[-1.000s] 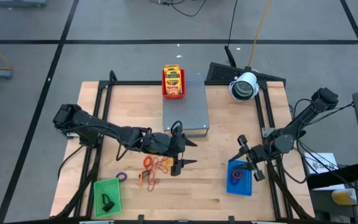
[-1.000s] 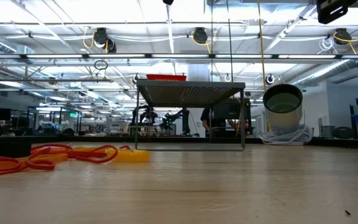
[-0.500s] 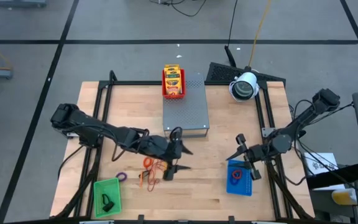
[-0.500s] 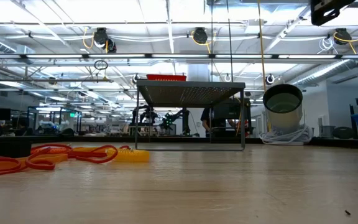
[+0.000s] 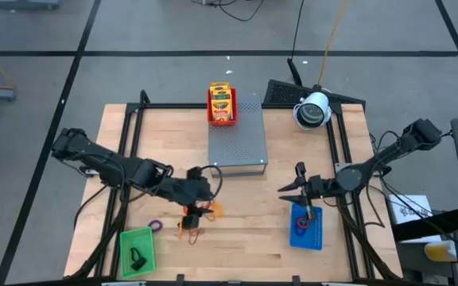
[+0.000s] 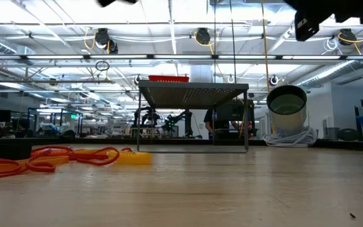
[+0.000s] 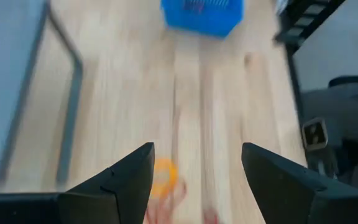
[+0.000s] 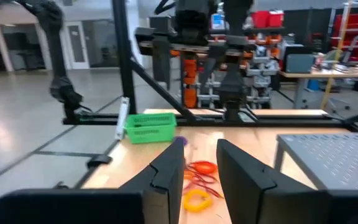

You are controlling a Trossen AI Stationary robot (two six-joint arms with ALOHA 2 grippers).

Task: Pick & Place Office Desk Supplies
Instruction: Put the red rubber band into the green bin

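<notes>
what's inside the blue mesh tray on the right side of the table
In the blue mesh tray lies a red rubber-band loop. The right gripper hangs over its far edge and covers that strip, so anything there is hidden.

Grey floor point(image 5: 173, 71); bright ceiling lights point(image 6: 169, 19) overhead.

Orange rubber bands point(image 5: 191, 225), a purple band point(image 5: 156, 226), green tray point(image 5: 136, 251), blue tray point(image 5: 306, 230).
</notes>
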